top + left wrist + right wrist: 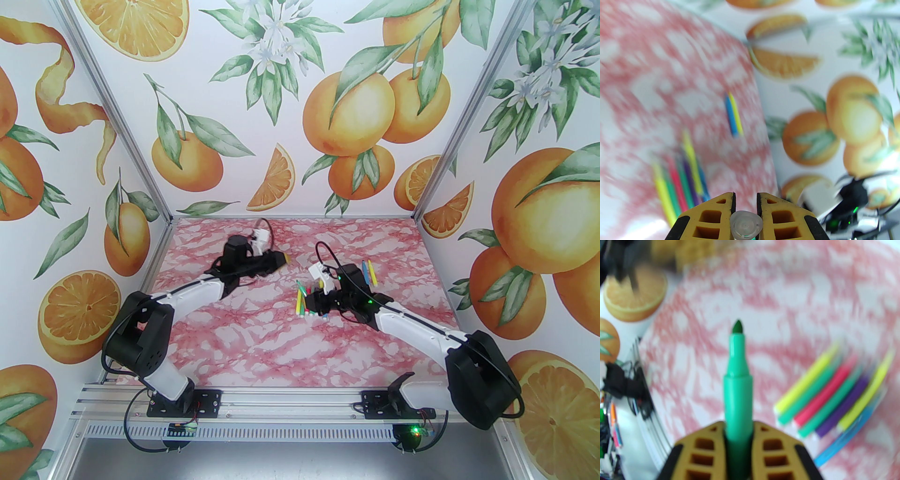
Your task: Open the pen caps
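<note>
Over pink-marbled table (262, 347), clamped tight: pale cap (746, 226) in left gripper (745, 196), uncapped green pen (738, 385) in right gripper (739, 427). Risks smearing ink if swung low, or losing the slick cap among bunched pens (832, 392).

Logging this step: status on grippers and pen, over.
Left gripper shut on pale translucent pen cap. Right gripper shut on green felt-tip pen, tip bare. Loose coloured pens lie aside on pink marbled table.

I see one pen (738, 385) between my right fingers (703, 451), its tip ahead of them; a row of pens (825, 399) lies on the table (787, 298) to their right. Between my left fingers (710, 215) sits a cap (746, 226).
</note>
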